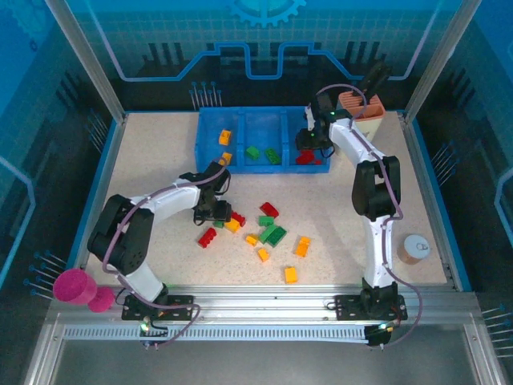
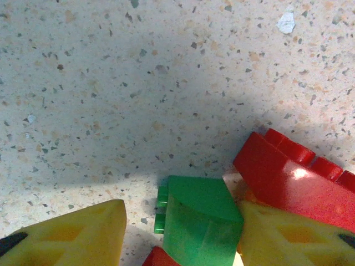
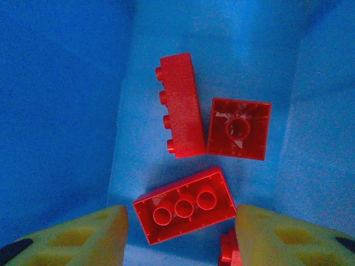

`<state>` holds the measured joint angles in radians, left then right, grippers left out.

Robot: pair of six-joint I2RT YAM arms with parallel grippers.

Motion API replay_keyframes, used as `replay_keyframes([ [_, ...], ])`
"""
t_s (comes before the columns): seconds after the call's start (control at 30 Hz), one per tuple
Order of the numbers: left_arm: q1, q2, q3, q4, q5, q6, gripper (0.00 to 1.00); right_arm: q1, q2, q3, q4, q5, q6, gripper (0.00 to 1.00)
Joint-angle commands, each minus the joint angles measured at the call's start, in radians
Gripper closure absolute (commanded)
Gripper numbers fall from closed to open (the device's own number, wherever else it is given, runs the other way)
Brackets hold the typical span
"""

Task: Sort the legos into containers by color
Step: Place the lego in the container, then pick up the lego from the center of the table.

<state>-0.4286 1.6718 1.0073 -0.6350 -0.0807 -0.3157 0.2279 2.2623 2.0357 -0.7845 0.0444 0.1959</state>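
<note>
The left gripper (image 2: 182, 224) stands spread low over the speckled table (image 2: 138, 83); a green brick (image 2: 202, 216) lies between its yellow fingers (image 2: 72, 238), against the right one and clear of the left, with a long red brick (image 2: 288, 180) just beside it. The right gripper (image 3: 182, 221) is likewise spread inside the right compartment of the blue tray (image 3: 55, 111). There an upturned red brick (image 3: 186, 205) lies on the floor between its fingers, and two more red legos (image 3: 180, 105) lie just beyond.
</note>
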Motion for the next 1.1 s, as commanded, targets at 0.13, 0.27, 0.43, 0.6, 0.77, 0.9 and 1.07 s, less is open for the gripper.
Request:
replay_keyframes([
  [0.13,-0.006,0.080,-0.026,-0.039,0.027,-0.022,0.48,-0.022,-0.010,0.044,-0.036,0.000,-0.022,0.43],
  [0.27,-0.006,0.095,-0.027,-0.029,0.064,-0.029,0.43,-0.024,-0.007,0.052,-0.038,-0.002,-0.021,0.42],
  [0.43,-0.006,0.094,-0.036,-0.011,0.103,-0.044,0.40,-0.025,-0.012,0.047,-0.038,0.000,-0.021,0.42],
  [0.6,-0.006,0.097,-0.062,0.001,0.098,-0.066,0.42,-0.026,-0.029,0.023,-0.031,0.001,-0.020,0.42],
  [0.77,-0.006,0.098,-0.057,0.005,0.089,-0.065,0.50,-0.030,-0.052,-0.006,-0.024,0.005,-0.021,0.42],
  [0.9,-0.006,0.098,-0.047,-0.008,0.078,-0.061,0.56,-0.033,-0.088,-0.038,-0.018,0.015,-0.026,0.42],
  [1.07,-0.007,0.064,-0.006,-0.051,0.051,-0.049,0.62,-0.036,-0.179,-0.096,-0.009,0.006,-0.038,0.42],
])
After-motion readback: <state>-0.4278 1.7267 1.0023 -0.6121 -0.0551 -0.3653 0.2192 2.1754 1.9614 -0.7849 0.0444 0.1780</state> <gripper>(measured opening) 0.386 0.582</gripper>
